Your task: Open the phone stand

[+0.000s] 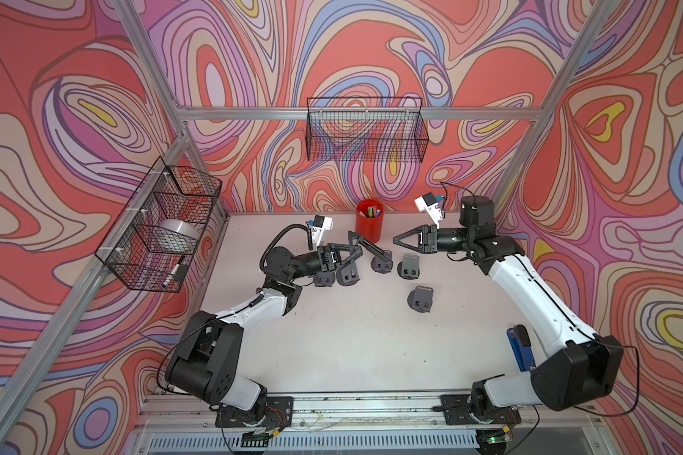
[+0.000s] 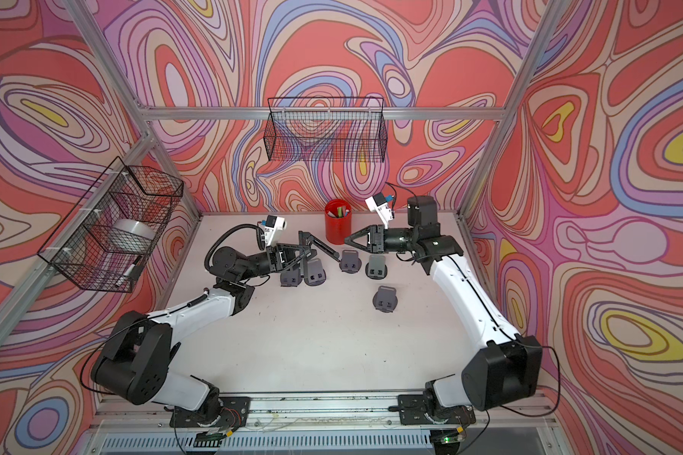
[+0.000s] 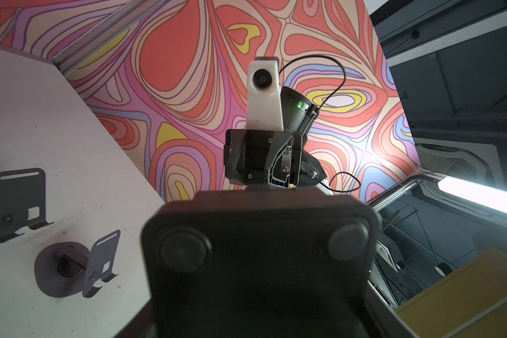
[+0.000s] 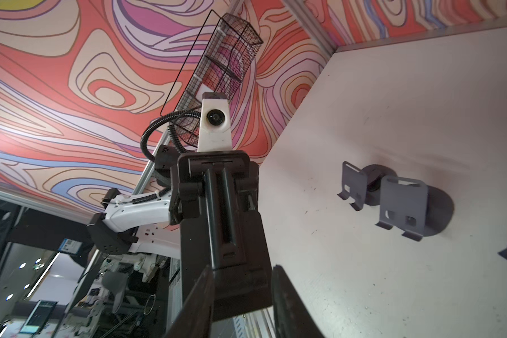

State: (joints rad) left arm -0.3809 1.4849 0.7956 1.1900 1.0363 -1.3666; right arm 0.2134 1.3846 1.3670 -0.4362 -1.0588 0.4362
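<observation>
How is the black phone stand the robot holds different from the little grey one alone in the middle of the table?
The black phone stand is held up in the jaws of the left gripper; the grey stand sits on the table. The black phone stand has long thin folding arms; the grey stand is a short bent plate on a round base. Both look like phone stands.
</observation>
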